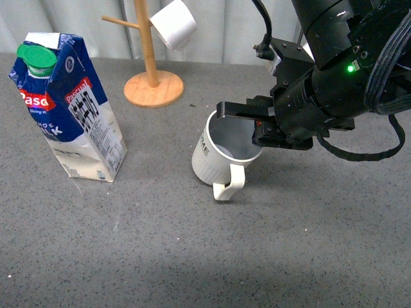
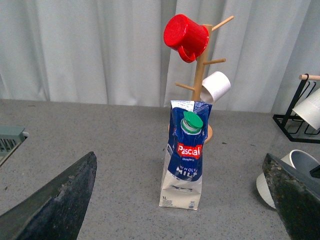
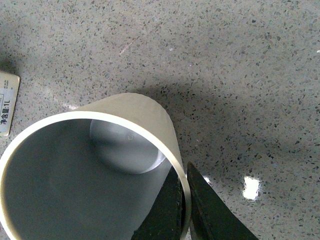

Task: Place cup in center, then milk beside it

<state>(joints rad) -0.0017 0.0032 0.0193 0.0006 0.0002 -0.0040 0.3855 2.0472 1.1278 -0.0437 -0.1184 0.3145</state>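
The cream smooth cup [image 1: 218,154] hangs tilted over the middle of the grey tabletop [image 1: 192,256], handle pointing down toward the front. My right gripper [image 1: 260,128] is shut on the cup's rim, one finger inside and one outside. The right wrist view looks into the grey-blue inside of the cup [image 3: 75,175], with the fingers [image 3: 172,210] pinching its wall. The blue-and-white milk [image 1: 67,106] carton stands upright at the left. In the left wrist view the milk [image 2: 184,155] stands ahead between the wide-open fingers [image 2: 55,205] of my left gripper [image 2: 182,205], well short of it.
A wooden mug tree [image 1: 151,70] stands behind, holding a white mug [image 1: 173,24] and a red mug [image 2: 186,37]. A black rack [image 2: 297,115] with another white mug [image 2: 310,107] stands at the far right in the left wrist view.
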